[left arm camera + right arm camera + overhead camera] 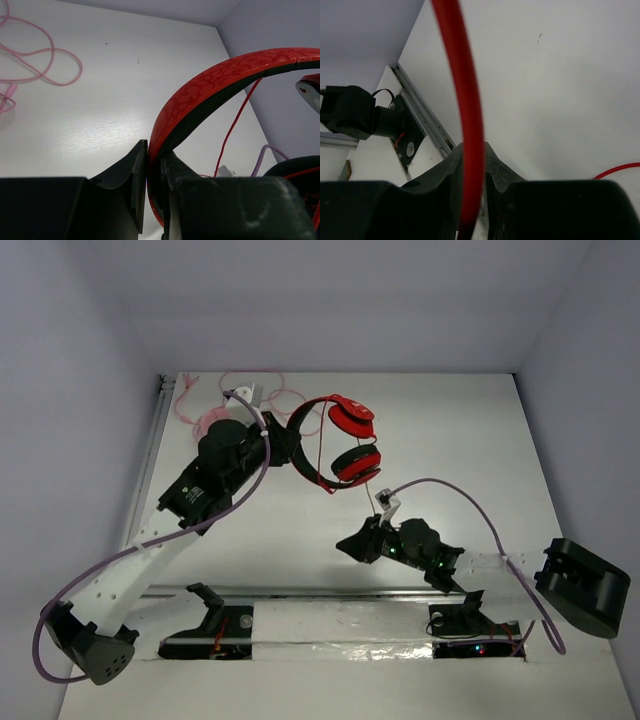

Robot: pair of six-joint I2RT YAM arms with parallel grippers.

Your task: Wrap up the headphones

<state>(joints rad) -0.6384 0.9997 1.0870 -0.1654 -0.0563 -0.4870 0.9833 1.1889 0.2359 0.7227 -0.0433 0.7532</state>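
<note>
Headphones [350, 420] in left end effector [154, 150], cable [469, 115] in right end effector [472, 152]

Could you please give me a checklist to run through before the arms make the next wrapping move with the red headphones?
1. The headband clamped in the left jaws: ok.
2. The red cable running between the right jaws: ok.
3. Firm pinch by the right jaws on that cable: cannot tell.
4. The pink cable lying apart from the headband: ok.
5. The ear cups free of snagged cable: cannot tell.
</note>
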